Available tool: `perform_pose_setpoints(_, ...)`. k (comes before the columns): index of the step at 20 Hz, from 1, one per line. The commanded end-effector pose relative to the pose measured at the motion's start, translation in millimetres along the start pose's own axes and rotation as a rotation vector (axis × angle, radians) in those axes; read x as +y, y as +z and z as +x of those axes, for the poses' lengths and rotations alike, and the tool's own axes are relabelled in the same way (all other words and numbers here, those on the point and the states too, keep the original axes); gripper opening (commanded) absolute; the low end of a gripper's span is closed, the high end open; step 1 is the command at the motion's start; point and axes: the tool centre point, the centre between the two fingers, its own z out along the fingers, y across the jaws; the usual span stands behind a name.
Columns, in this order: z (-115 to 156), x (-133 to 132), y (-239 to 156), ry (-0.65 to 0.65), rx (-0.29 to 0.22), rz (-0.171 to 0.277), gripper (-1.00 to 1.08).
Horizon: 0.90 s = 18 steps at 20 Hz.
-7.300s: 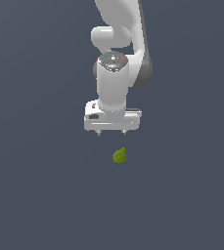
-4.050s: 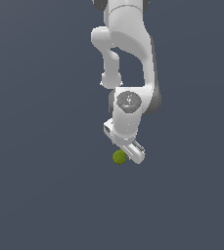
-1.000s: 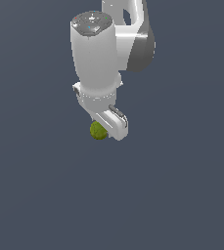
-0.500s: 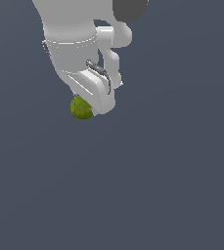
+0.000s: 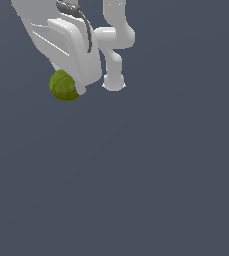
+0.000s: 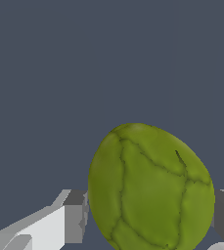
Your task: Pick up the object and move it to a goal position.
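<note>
The object [image 5: 63, 85] is an olive-green, mottled, roundish lump held high near the exterior view's upper left, well above the dark floor. My white gripper [image 5: 71, 90] is shut on it, and the hand's body covers the object's right side. In the wrist view the object [image 6: 151, 188] fills the space between the grey pads [image 6: 76, 216], pressed from both sides, with dark cracks across its skin.
The arm's white links [image 5: 113, 45] rise behind the hand in the exterior view. A plain dark grey floor [image 5: 136, 175] spreads below with nothing else on it.
Over the earlier frames the gripper came down onto the object, shut on it and lifted it. Since half a second ago the hand and object have moved up and toward the exterior view's left, looming larger.
</note>
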Motion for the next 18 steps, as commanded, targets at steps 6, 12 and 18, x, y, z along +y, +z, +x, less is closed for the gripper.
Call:
perform_pose_setpoints(6,10,5,-30,-0.001,0.001,0.001,-1.0)
perform_pose_setpoints(12,13,6,-41,-0.001,0.001,0.001,-1.0)
perform_pose_setpoints(18,14,6,-43,-0.001,0.001,0.001,-1.0)
